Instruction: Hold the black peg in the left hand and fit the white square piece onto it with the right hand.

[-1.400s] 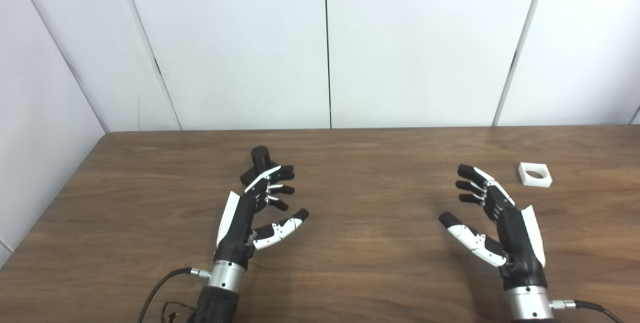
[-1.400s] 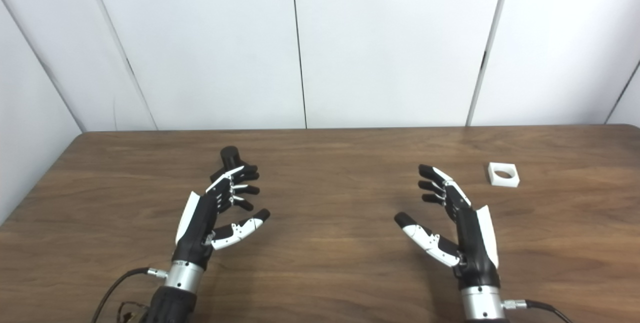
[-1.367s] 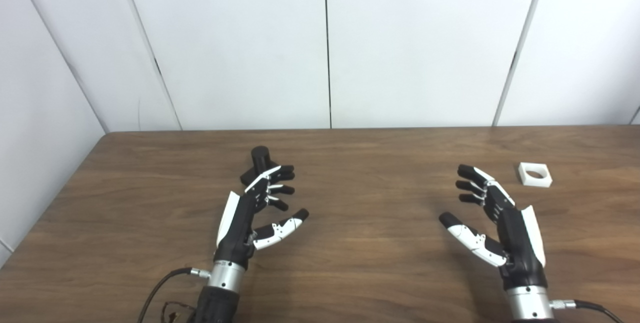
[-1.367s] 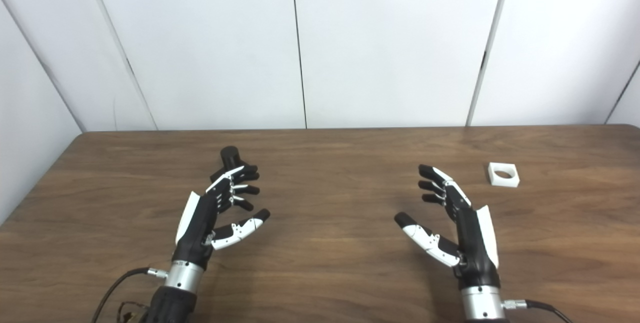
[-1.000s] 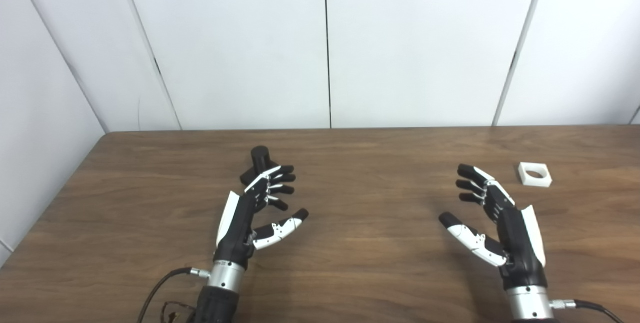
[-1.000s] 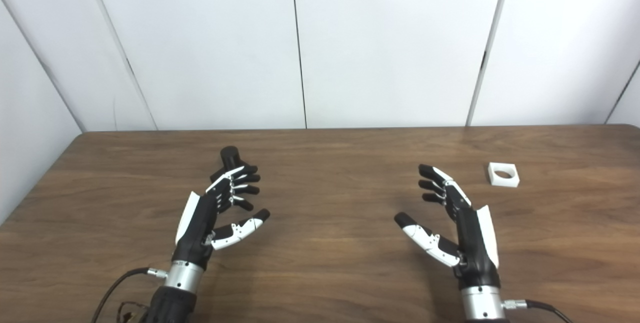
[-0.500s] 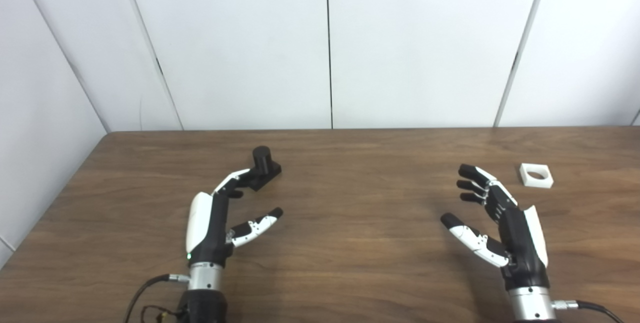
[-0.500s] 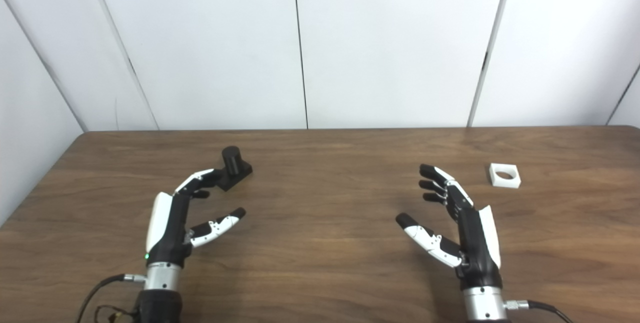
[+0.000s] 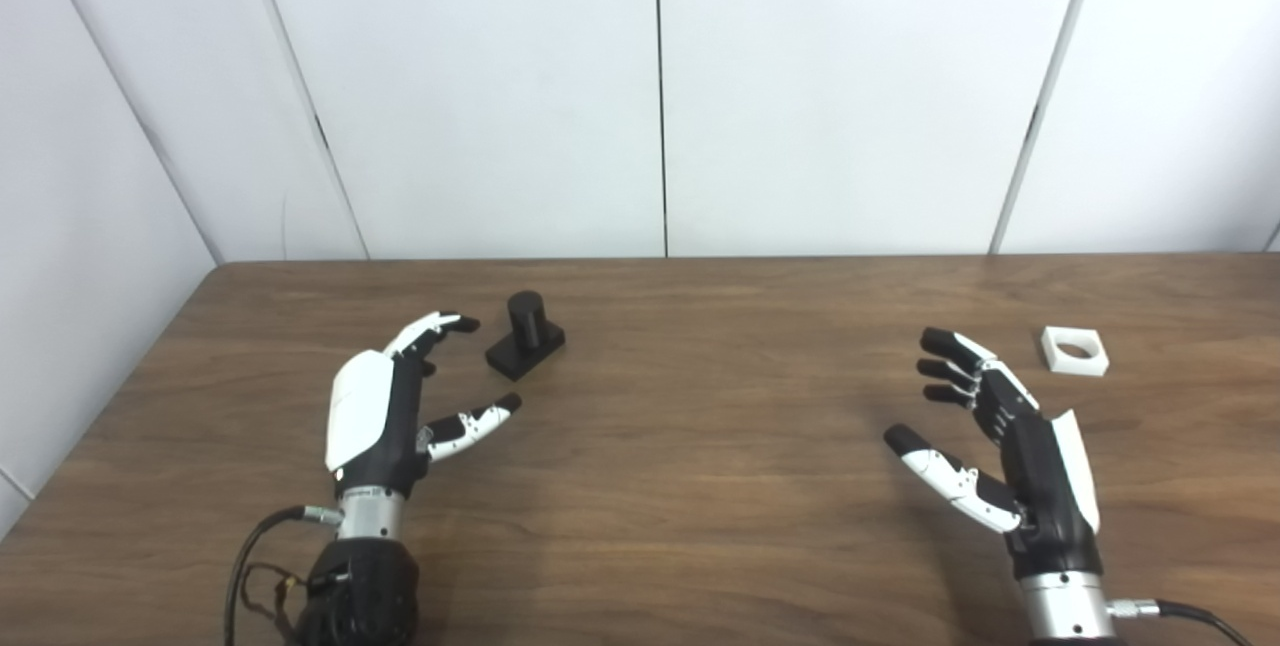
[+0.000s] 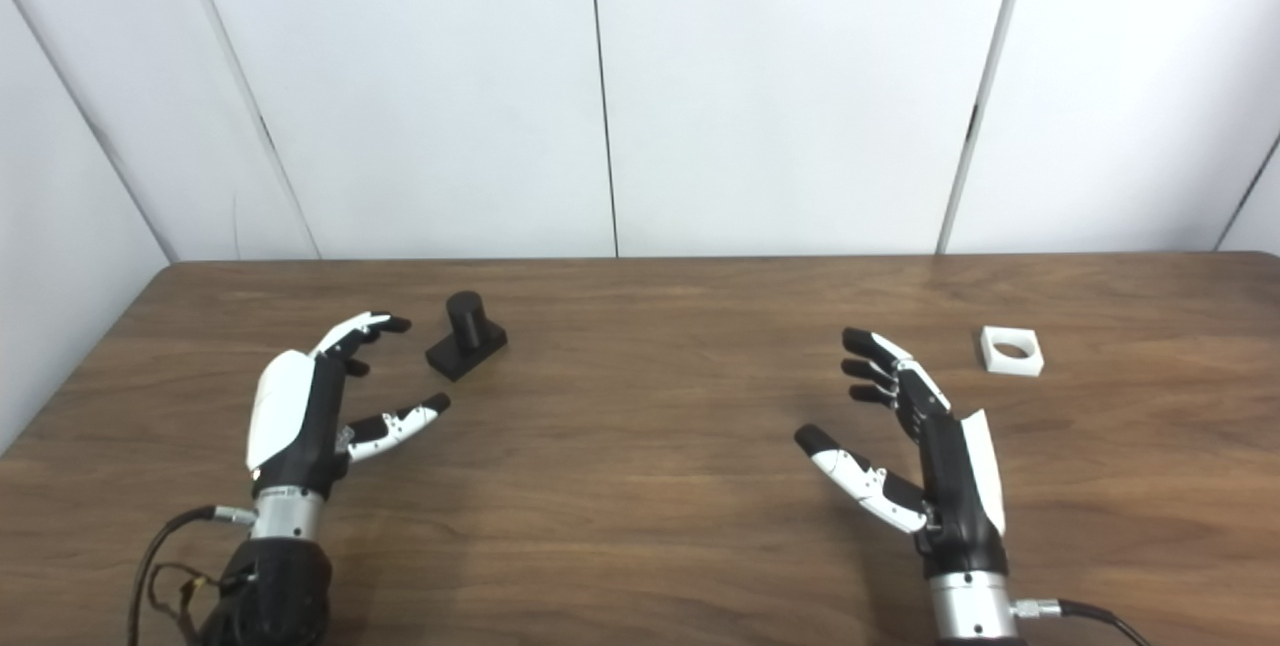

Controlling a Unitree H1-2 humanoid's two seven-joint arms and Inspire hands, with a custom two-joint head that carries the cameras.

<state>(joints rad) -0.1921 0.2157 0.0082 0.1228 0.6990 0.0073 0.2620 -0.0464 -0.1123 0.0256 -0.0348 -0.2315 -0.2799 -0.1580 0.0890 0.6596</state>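
Both hands empty | left hand (image 9: pixel 385 406) spread wide, just left of upright black cylindrical peg (image 9: pixel 526 332) on wooden table (image 9: pixel 700 426) | right hand (image 9: pixel 1000 436) spread wide, near white square ring piece (image 9: pixel 1074 350), apart

both robot hands (image 9: pixel 385 406) (image 9: pixel 1010 446) hover, fingers spread.

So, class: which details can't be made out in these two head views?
- Left hand: palm faces away; its white back hides it.
- Peg: far side hidden by its own body.
- White piece: too small to judge hole depth.
- Both arms: cut off by bottom edge.
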